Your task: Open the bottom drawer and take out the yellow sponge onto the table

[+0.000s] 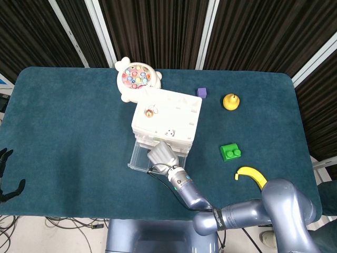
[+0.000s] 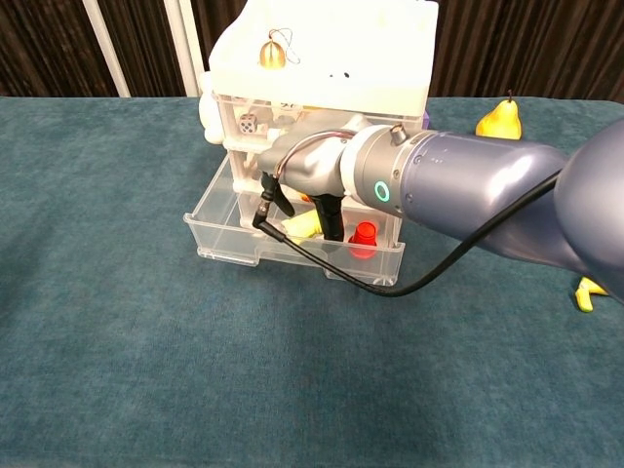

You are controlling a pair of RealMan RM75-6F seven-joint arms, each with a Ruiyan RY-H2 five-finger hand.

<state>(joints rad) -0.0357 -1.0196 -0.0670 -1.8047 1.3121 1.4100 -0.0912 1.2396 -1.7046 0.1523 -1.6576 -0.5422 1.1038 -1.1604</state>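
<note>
Bottom drawer (image 2: 234,244) stands open. Right hand (image 2: 314,185) reaches inside at the yellow sponge (image 2: 302,226); grasp cannot be confirmed. Removal and placement on table (image 2: 117,351) remain outstanding.

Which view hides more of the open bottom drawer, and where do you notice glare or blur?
Chest view: right hand and its arm block much of the bottom drawer; clear plastic glints faintly. Head view: sharp, evenly lit, drawer mostly under the hand; yellow sponge hidden there.
</note>
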